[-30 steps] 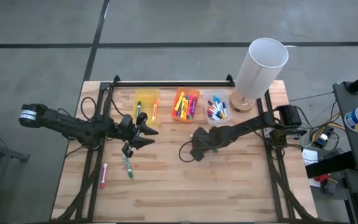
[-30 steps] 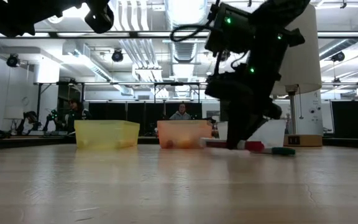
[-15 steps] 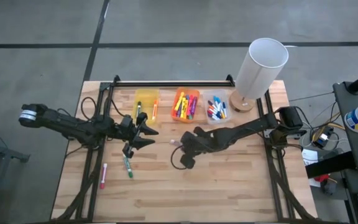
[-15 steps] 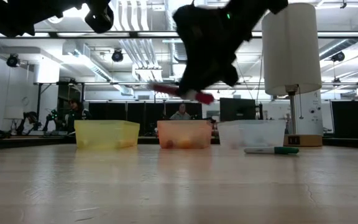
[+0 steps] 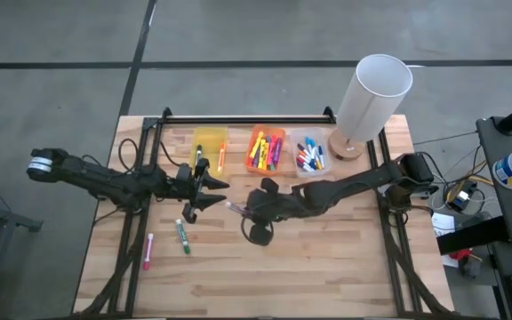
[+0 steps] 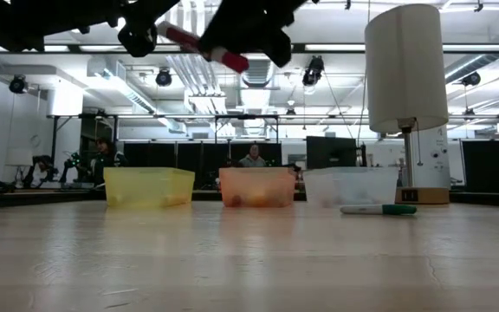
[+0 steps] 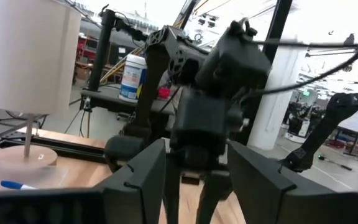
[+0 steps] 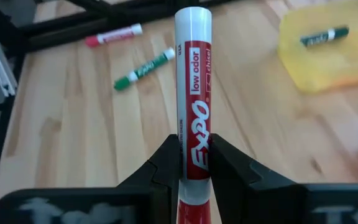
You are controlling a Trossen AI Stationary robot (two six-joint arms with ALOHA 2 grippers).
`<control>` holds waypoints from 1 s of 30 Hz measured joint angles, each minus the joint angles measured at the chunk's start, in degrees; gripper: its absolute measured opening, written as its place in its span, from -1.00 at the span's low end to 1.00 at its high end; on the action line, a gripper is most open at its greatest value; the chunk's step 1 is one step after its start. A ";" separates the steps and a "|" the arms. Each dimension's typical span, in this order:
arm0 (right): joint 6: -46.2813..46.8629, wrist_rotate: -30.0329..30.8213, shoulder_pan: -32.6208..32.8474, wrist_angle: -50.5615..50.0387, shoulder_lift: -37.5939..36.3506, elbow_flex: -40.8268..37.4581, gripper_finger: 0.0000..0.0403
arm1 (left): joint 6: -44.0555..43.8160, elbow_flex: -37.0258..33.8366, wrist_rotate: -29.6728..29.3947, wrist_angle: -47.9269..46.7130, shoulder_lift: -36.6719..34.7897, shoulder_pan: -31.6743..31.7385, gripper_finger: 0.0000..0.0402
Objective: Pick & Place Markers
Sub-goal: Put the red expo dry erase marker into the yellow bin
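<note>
My right gripper point(image 5: 245, 210) is over the middle of the table, shut on a red-labelled white marker point(image 8: 193, 93), which shows high up in the low view point(image 6: 202, 48). My left gripper point(image 5: 210, 190) stands open just to the left of it, facing it, its fingers point(image 7: 135, 180) empty. A green marker point(image 5: 183, 236) and a pink one point(image 5: 148, 251) lie flat on the wood nearer the left front. More markers lie in the yellow bin point(image 5: 209, 142), the orange bin point(image 5: 266, 149) and the clear bin point(image 5: 310, 156). My right gripper pinches the marker's barrel point(image 8: 194, 163) between its two fingers, on the lower part of the red label, toward the end nearer the wrist. The marker runs along the fingers and sticks out ahead of them toward the table's left. It is lifted clear of the table and tilted.
A tall white cylinder on a round wooden base point(image 5: 372, 93) stands at the far right. The three bins line the far edge in front of a black rail point(image 5: 247, 117). Bare wood point(image 5: 327, 258) lies in the near half of the table.
My right gripper has risen from the table with the red marker and gone toward the table's left, toward my left gripper, rolling as it went. The marker, low by the table a second ago, is lifted well clear. The green marker beside it stayed where it lay.
</note>
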 joint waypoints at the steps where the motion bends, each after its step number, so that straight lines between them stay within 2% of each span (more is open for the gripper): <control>1: -0.63 0.00 -0.02 0.14 0.00 0.48 -0.69 | 0.18 0.00 -0.02 -0.06 0.00 0.00 -0.17; 16: -8.51 2.81 -0.21 -0.05 -0.09 7.22 -0.69 | 0.47 0.02 0.05 0.31 -0.09 -0.02 -0.17; 30: -8.74 4.65 -2.17 0.55 -0.17 8.11 -0.69 | -0.31 -0.07 0.54 -1.11 0.07 -0.03 -0.16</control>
